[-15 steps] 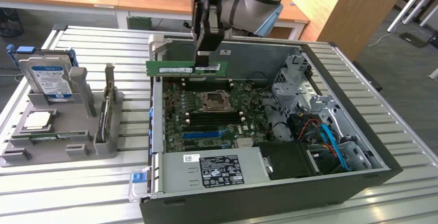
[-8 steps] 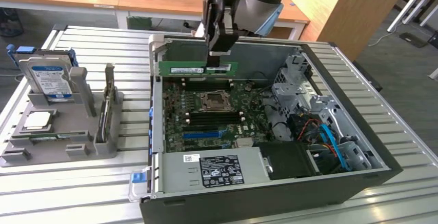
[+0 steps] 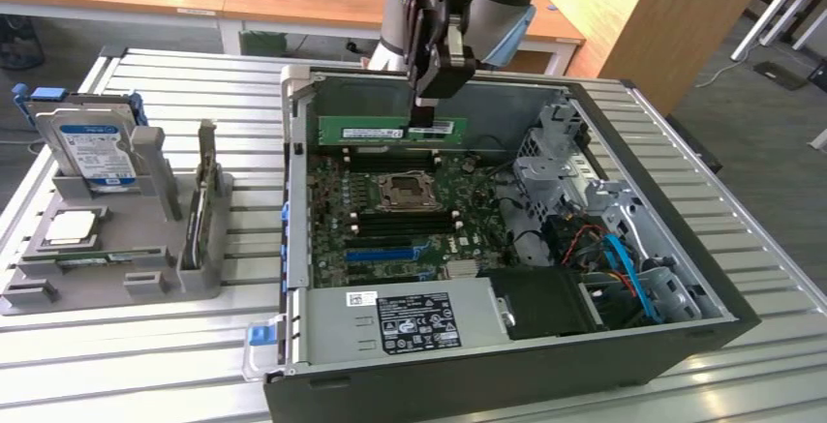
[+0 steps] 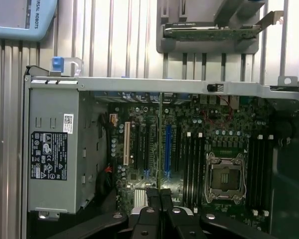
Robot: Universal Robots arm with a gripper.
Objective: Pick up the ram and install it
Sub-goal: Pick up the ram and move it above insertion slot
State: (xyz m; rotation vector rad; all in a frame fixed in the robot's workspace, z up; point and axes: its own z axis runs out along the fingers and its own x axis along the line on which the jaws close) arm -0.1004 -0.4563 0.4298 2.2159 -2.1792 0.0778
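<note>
The ram [image 3: 387, 131] is a long green stick with a white sticker, held level on its long edge. My gripper [image 3: 427, 105] is shut on its upper edge, toward its end at the exterior view's right. It hangs high above the open computer case [image 3: 672, 249], over the expansion slots by the blue slot. In the wrist view the ram [image 4: 160, 144] appears edge-on as a thin line rising from my gripper [image 4: 160, 199], with the memory slots [image 4: 194, 164] and socket [image 4: 225, 177] beside it.
A grey holder [image 3: 116, 278] on the slatted table at the exterior view's left carries a blue-labelled hard drive [image 3: 93, 147], a silver-topped processor [image 3: 72, 227] and an upright card [image 3: 204, 200]. The power supply [image 3: 387, 321], drive cage [image 3: 549, 152] and cables [image 3: 621, 258] crowd the case.
</note>
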